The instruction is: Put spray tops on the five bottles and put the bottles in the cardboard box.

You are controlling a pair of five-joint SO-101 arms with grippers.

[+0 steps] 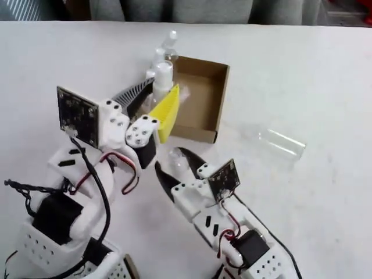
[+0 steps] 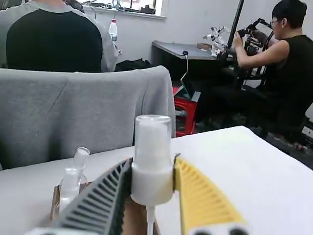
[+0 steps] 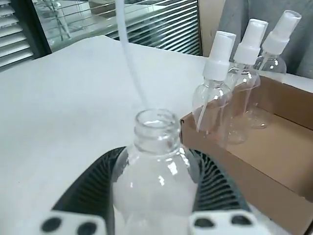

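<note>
Toward twelve o'clock on the white tabletop [image 1: 290, 70] sat an open brown cardboard box [image 1: 200, 96], with three clear plastic bottles with white spray tops [image 3: 242, 98] standing upright along its ten o'clock side. At six o'clock of the box, just beside its wall, the right hand [image 1: 171, 158] was clamped on a clear uncapped plastic bottle [image 3: 156, 186], held upright with its neck open. At nine o'clock of the box, the left hand [image 2: 152, 166], one finger grey and one yellow, gripped a white spray top [image 2: 152, 147]. Its thin tube reached down to the open neck; whether the tip was inside could not be told. Another clear uncapped bottle [image 1: 282, 142] lay on its side at four o'clock of the box.
</note>
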